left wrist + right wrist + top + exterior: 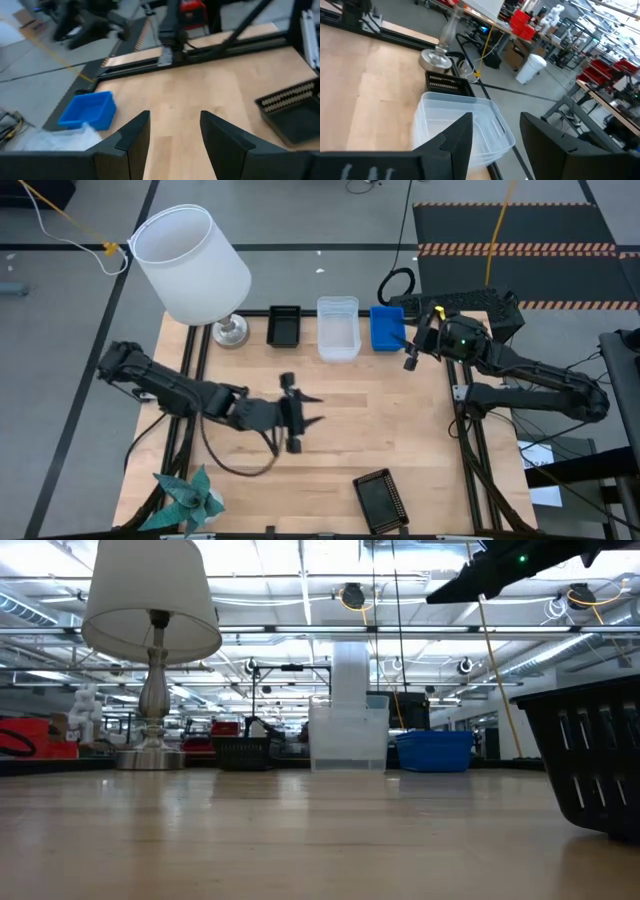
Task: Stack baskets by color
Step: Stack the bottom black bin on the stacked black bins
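Observation:
Along the table's far edge stand a black basket point(284, 326), a clear basket point(337, 328) that seems to hold another nested in it point(462, 125), and a blue basket point(387, 328). A second black basket point(380, 500) rests on its base near the front edge. My left gripper point(316, 410) hovers open over the middle of the table, pointing toward the right edge, nothing between its fingers point(132, 142). My right gripper point(413, 345) hangs open in the air beside the blue basket's right side, high above the table, and is empty in its wrist view point(495, 135).
A lamp with a big white shade point(190, 262) stands at the far left corner. A teal potted plant stands at the near left corner. Bare wood point(400, 420) lies between the far row of baskets and the near black basket.

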Controlling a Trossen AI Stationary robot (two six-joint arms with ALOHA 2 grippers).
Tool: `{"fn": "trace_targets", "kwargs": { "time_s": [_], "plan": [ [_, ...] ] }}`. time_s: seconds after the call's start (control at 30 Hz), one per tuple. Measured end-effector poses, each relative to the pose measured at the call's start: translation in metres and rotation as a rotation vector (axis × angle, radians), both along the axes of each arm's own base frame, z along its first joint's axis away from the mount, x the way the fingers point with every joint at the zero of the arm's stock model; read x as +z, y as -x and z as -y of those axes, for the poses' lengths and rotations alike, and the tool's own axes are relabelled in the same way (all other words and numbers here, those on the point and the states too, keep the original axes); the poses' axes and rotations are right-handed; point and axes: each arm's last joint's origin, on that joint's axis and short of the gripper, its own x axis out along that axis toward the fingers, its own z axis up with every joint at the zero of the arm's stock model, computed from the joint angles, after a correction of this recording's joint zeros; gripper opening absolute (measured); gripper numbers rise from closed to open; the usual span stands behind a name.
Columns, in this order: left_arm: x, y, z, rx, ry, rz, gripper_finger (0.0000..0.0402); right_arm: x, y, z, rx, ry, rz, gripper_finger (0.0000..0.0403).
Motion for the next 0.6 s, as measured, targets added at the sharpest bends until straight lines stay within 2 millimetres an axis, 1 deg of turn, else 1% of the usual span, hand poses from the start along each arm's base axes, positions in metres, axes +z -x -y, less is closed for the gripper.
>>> {"fn": "trace_targets", "kwargs": {
  "time_s": [0.13, 0.27, 0.4, 0.6],
  "plan": [
    [-0.002, -0.030, 0.017, -0.088, -0.015, -0.057, 0.0177, 0.000, -0.001, -0.002, 0.014, 0.002, -0.002, 0.0157],
    [-0.012, -0.062, 0.030, -0.208, -0.019, -0.112, 0.0177, 0.000, -0.001, -0.003, 0.018, 0.003, -0.002, 0.0157],
    [-0.029, -0.087, 0.043, -0.353, -0.039, -0.197, 0.0177, 0.000, -0.002, -0.004, 0.024, -0.002, 0.000, 0.0157],
    [-0.065, -0.109, 0.060, -0.574, -0.034, -0.311, 0.0177, -0.001, -0.002, -0.006, 0.029, -0.028, 0.004, 0.0157]
  ]
}}
